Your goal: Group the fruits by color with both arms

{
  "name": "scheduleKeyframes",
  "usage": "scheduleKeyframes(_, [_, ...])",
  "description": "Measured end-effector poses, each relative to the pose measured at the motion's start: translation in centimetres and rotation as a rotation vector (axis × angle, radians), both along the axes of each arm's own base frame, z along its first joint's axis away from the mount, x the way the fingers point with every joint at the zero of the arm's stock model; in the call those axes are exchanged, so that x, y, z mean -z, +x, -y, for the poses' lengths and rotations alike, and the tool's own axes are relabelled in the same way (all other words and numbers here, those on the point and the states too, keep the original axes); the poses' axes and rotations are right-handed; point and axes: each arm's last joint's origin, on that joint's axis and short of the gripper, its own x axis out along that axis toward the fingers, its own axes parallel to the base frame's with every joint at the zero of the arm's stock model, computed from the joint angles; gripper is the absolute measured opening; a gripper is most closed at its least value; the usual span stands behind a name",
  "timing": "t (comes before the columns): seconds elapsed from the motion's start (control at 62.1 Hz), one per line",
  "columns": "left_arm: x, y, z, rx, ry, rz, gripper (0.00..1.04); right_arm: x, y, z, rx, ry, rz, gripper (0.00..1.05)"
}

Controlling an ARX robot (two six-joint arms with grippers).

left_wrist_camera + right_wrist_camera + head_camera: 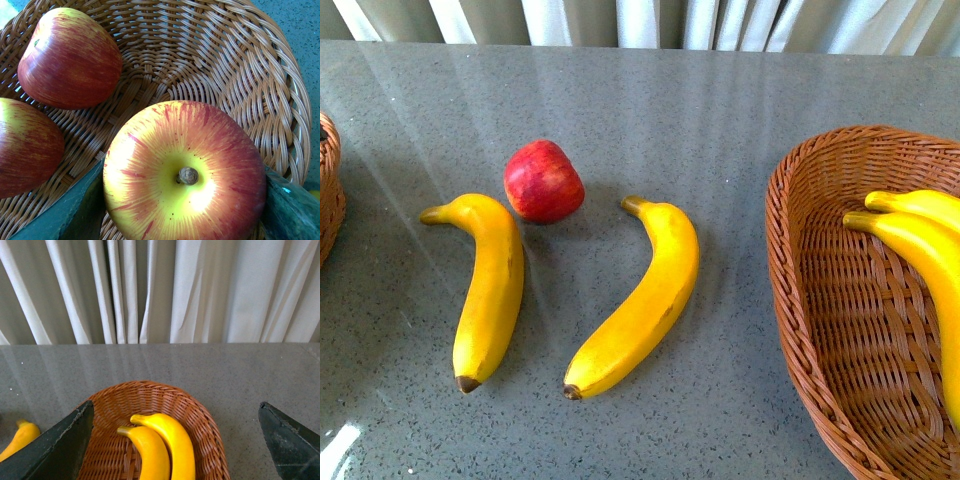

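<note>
The grey speckled table (700, 110) fills the front view, with pale curtains (210, 290) hanging behind its far edge. A brown right basket (820, 330) of wicker sits on the table's right side. The left basket (240, 70) fills the left wrist view. The right gripper (175, 410) hovers over the right basket, its fingers (55, 450) spread wide with nothing between them. The left gripper (185, 210) hangs above the left basket, its fingers (75, 215) pressed against either side of a held apple (180, 145), red streaked over yellow, stem toward the camera. Two basket bananas (920, 250) lie side by side in the right basket. On the bare table between the baskets lie a left banana (490, 290) and a right banana (640, 310), stems pointing away from the robot. A table apple (543, 181) sits between their stem ends, nearer the left banana. A first basket apple (70, 57) and a second basket apple (25, 145) rest in the left basket, slightly apart.
</note>
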Motion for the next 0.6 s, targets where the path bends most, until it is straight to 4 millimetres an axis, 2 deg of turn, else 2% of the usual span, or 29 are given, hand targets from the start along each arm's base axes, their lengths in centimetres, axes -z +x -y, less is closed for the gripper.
scheduleKeyframes(0.081, [0.1, 0.0, -0.3, -0.011, -0.004, -0.001, 0.74, 0.0, 0.0, 0.0, 0.0, 0.0, 0.0, 0.96])
scheduleKeyframes(0.226, [0.0, 0.0, -0.3, -0.012, -0.006, 0.004, 0.97, 0.0, 0.0, 0.0, 0.0, 0.0, 0.0, 0.96])
scheduleKeyframes(0.306, [-0.1, 0.0, -0.3, -0.012, -0.007, 0.011, 0.95, 0.0, 0.0, 0.0, 0.0, 0.0, 0.0, 0.96])
scheduleKeyframes(0.435, [-1.7, -0.4, 0.1, -0.004, 0.006, 0.063, 0.96, 0.0, 0.0, 0.0, 0.0, 0.0, 0.0, 0.96])
scheduleKeyframes(0.596, [-3.8, -0.9, 2.1, 0.062, 0.027, 0.133, 0.96, 0.0, 0.0, 0.0, 0.0, 0.0, 0.0, 0.96])
